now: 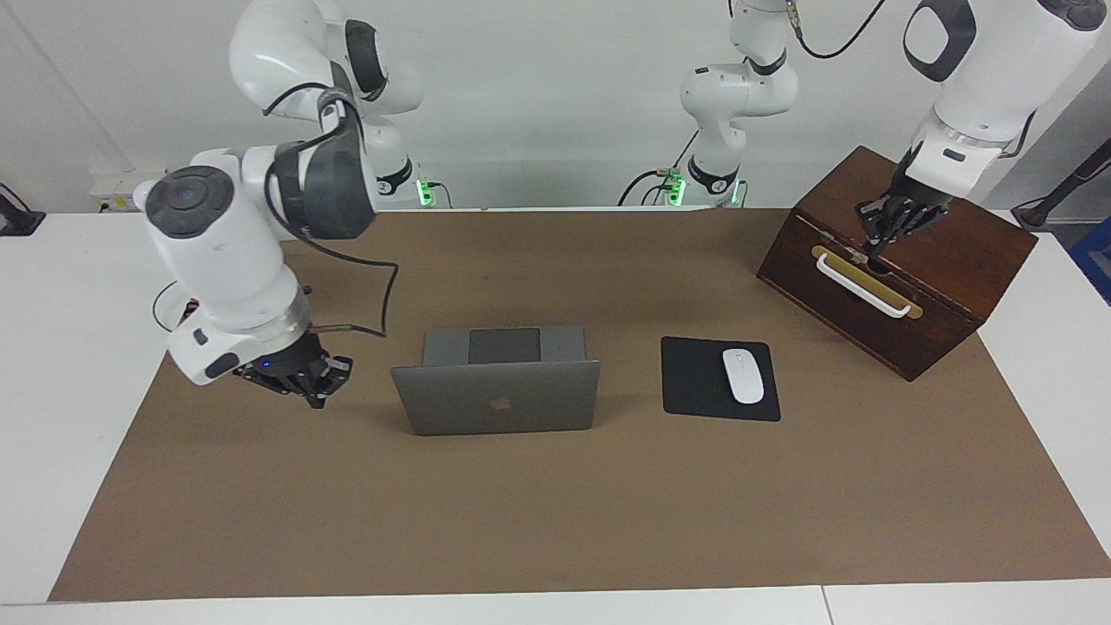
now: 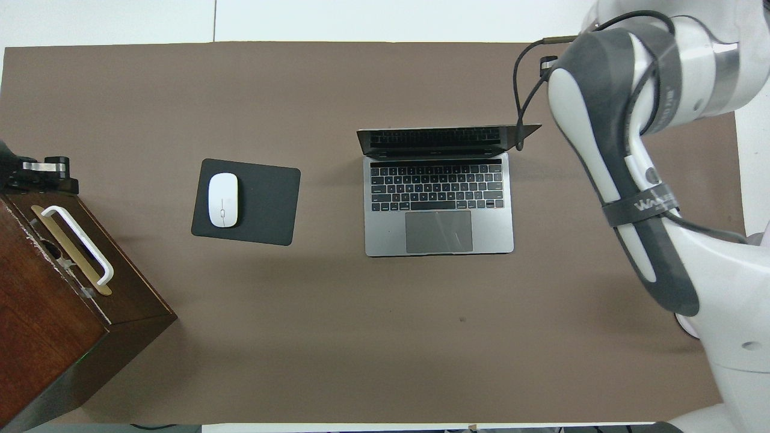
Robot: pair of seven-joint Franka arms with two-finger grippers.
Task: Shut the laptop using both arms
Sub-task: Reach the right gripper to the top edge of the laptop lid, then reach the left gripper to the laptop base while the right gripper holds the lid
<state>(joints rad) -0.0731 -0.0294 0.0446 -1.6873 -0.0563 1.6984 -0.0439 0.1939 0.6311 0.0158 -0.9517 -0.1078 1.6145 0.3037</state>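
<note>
brown matting covers a white counter (image 1: 52, 365). at its middle, the laptop (image 1: 496, 397) stands open, lid upright. the right pincer (image 1: 314, 379), shut and empty, hovers beside the lid's edge, likely to push it. the left pincer (image 1: 878, 234), shut, waits over a wooden box (image 1: 955, 286).

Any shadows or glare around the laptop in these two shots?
Facing view: the laptop casts only a faint, soft shadow onto the brown mat, with no glare on its lid. Overhead view: a pale reflection streaks across the trackpad, and soft shadows flank the laptop.
</note>
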